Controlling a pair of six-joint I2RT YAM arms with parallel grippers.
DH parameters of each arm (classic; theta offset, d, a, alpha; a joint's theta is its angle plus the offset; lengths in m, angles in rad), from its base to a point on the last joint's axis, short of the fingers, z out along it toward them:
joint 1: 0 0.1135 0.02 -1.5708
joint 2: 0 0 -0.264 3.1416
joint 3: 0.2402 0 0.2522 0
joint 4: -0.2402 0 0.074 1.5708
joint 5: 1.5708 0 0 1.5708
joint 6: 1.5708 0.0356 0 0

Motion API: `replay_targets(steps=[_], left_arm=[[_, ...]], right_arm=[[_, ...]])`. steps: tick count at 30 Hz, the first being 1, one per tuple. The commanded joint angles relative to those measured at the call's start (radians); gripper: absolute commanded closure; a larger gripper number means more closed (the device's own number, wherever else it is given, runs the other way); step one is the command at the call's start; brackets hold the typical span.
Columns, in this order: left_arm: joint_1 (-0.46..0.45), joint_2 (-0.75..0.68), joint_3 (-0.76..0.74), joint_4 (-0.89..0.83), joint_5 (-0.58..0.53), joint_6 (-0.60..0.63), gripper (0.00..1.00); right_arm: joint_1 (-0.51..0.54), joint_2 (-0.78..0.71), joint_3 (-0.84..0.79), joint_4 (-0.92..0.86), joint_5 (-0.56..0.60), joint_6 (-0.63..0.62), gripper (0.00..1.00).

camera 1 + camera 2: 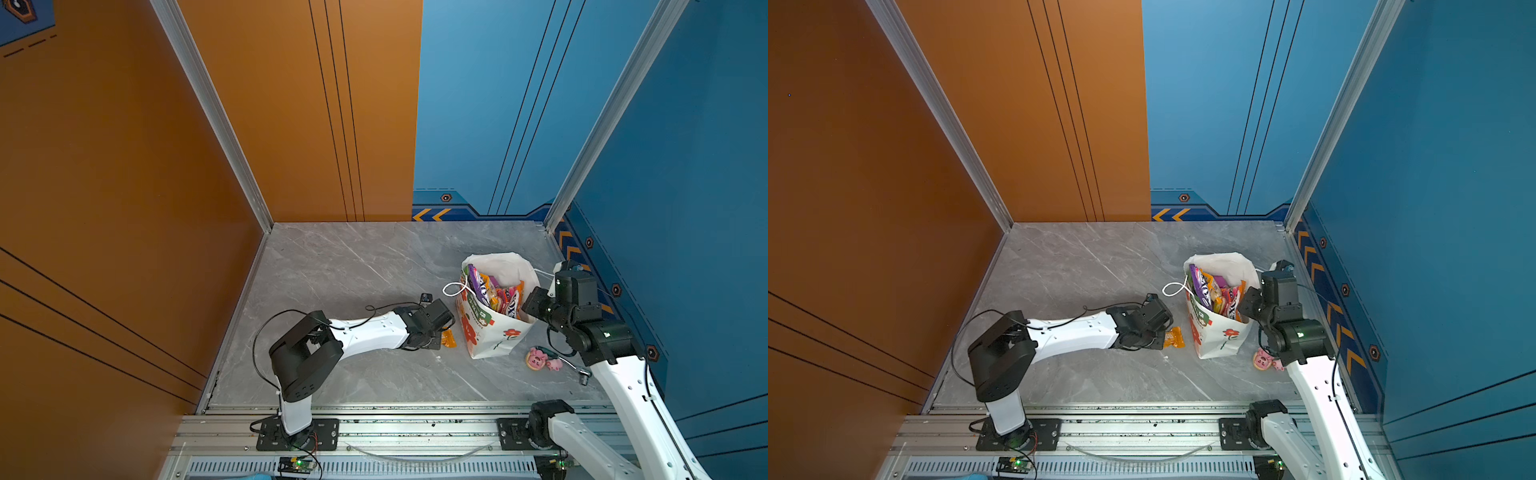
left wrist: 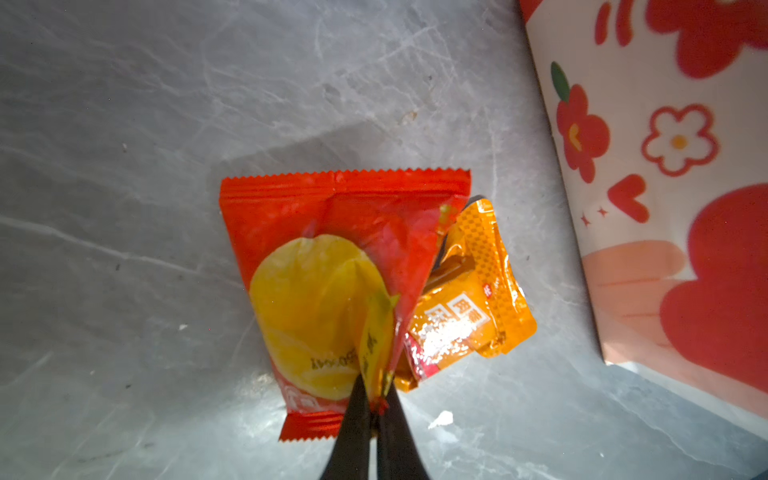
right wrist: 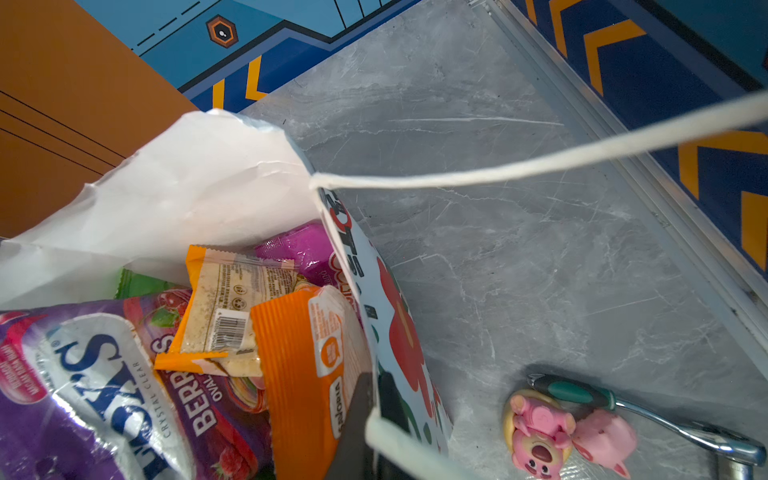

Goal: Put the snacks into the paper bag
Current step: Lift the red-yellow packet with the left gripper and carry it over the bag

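Observation:
In the left wrist view my left gripper [image 2: 376, 387] is shut on a raised fold of a red snack packet with a yellow disc [image 2: 332, 232], low over the grey floor. A small orange packet [image 2: 469, 299] lies against it and shows in both top views [image 1: 448, 338] [image 1: 1173, 337]. The white paper bag [image 1: 494, 336] [image 1: 1221, 338] stands upright just to the right. It holds several snacks, among them a purple FOX'S bag [image 3: 83, 395] and orange packets [image 3: 299, 365]. My right gripper [image 3: 376, 376] [image 1: 528, 305] is shut on the bag's right wall at the rim.
Two pink pig toys [image 1: 542, 359] [image 3: 540, 432] and a green-handled ratchet wrench [image 3: 582, 392] lie on the floor right of the bag. The blue side wall [image 1: 623, 291] runs close behind the right arm. A metal rail [image 1: 395, 428] edges the front.

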Motion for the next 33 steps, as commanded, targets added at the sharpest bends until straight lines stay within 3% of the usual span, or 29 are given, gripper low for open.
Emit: replay_targets(steps=[1,10,19,25,33], left_arm=[[0.01,-0.054,-0.028,0.031,-0.019,-0.01,0.95],[0.01,-0.164,-0.112,0.083,-0.085,-0.022,0.99],[0.006,-0.378,-0.231,0.094,-0.246,0.0,1.0],[-0.011,-0.505,-0.222,0.048,-0.342,0.109,1.0],[-0.062,-0.566,-0.093,-0.021,-0.441,0.271,1.0]], right_arm=[[-0.006,0.002,-0.015,-0.039,-0.013,0.004,0.95],[-0.005,-0.001,-0.016,-0.038,-0.012,0.005,0.95],[-0.005,-0.005,-0.019,-0.034,-0.014,0.007,0.95],[-0.003,-0.005,-0.02,-0.031,-0.018,0.012,0.95],[-0.002,-0.011,-0.017,-0.034,-0.017,0.015,0.95]])
